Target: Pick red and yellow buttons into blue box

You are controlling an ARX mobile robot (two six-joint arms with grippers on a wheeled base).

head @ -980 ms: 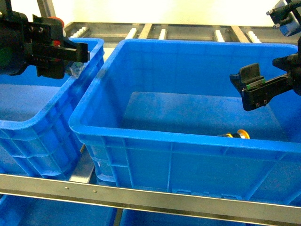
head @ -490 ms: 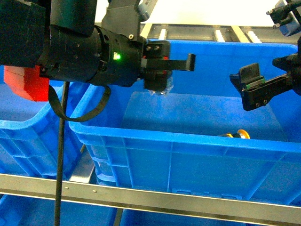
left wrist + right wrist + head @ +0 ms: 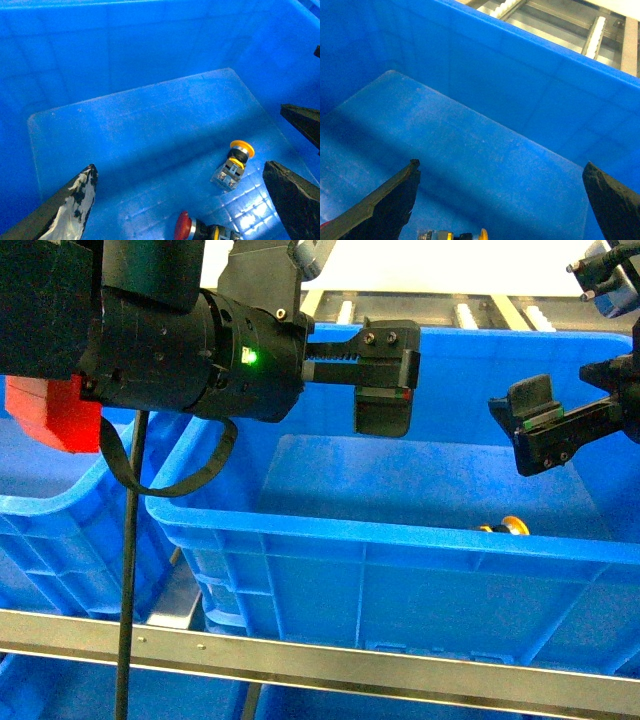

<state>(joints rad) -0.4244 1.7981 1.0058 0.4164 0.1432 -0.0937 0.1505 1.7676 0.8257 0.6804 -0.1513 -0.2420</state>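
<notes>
- Left end effector [image 3: 385, 390] hangs over the blue box [image 3: 300, 530], fingers spread and empty; half a second ago it carried a button there.
- Red button [image 3: 184, 226] now lies on the box floor, just beside the yellow button [image 3: 235, 162], neither touching.
- Right end effector [image 3: 535, 435] hovers at the box's right side, unmoved, fingers spread, holding nothing.
- Both buttons sit inside, so the task looks complete.

Left pincer [image 3: 180, 200] spread wide above the blue box [image 3: 125, 75] floor.
Yellow button [image 3: 233, 164] lies on its side; red button [image 3: 200, 229] lies near it at the lower edge, apart. Nothing sits between the fingers [image 3: 65, 205].
</notes>
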